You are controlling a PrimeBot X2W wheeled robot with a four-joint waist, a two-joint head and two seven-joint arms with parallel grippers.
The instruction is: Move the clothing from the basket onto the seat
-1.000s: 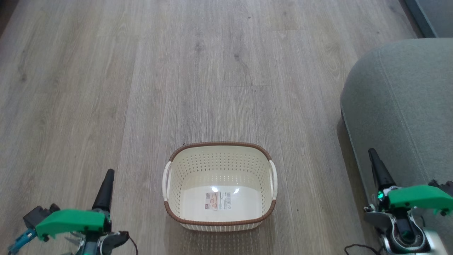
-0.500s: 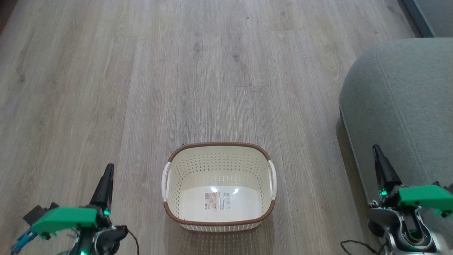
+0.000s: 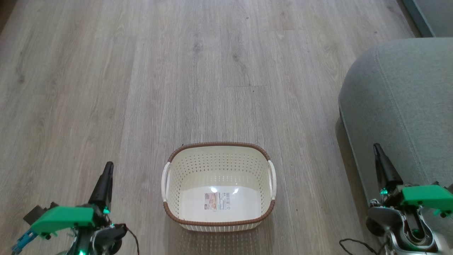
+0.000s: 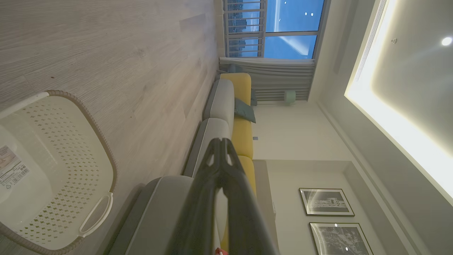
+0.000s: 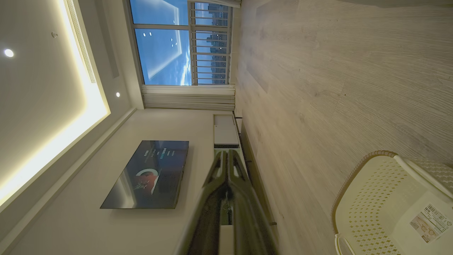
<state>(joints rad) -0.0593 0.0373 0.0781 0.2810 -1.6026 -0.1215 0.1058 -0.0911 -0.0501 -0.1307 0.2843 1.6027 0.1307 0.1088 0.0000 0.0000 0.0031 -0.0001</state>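
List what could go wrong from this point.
1. The basket holds nothing but the paper label on its floor, so a reach in would likely grab nothing or knock the plastic.
2. The right gripper sits close beside the seat; swinging it up or outward may drag on the fabric.
3. A loose black cable trails by that arm and might snag.

A living room in a home.
Pale wood floor (image 3: 141,71), a long grey and yellow sofa (image 4: 230,102) with a cushion (image 4: 245,110), a flat television (image 5: 148,173) on the wall, framed pictures (image 4: 325,202), a tall window (image 5: 166,42) with curtains (image 5: 187,97).
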